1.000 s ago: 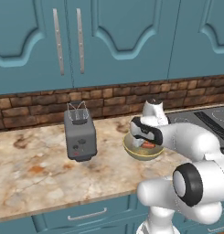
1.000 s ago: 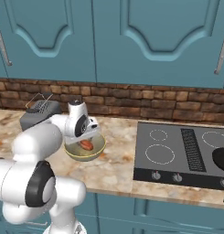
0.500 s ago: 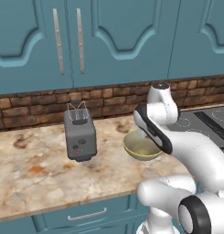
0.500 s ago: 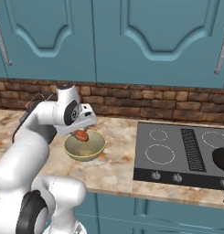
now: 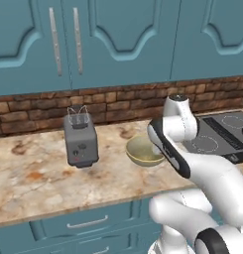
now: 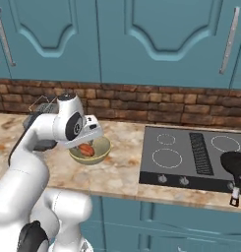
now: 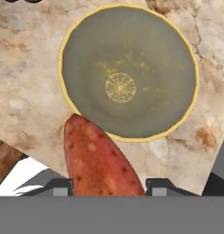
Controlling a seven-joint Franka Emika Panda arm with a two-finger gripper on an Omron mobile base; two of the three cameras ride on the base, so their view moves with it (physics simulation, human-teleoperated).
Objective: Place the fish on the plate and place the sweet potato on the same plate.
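Observation:
My gripper (image 7: 109,188) is shut on the sweet potato (image 7: 97,155), an orange-red tuber with paler spots that points away from the hand. Just below and beyond its tip lies an empty yellowish-green bowl (image 7: 127,73). In the right base view the sweet potato (image 6: 86,149) hangs just above that bowl (image 6: 105,147), held by the gripper (image 6: 87,143). The left base view shows the bowl (image 5: 141,151) on the counter, with my arm beside it. The fish and the plate are out of view.
A grey toaster (image 5: 80,139) stands left of the bowl, against the brick backsplash. To the right is a black cooktop (image 6: 191,157) with a black frying pan (image 6: 236,165) at its near right corner. The marble counter (image 5: 33,173) runs left.
The gripper was down in the bowl with the sweet potato; it has risen, and the sweet potato is now lifted out above the empty bowl.

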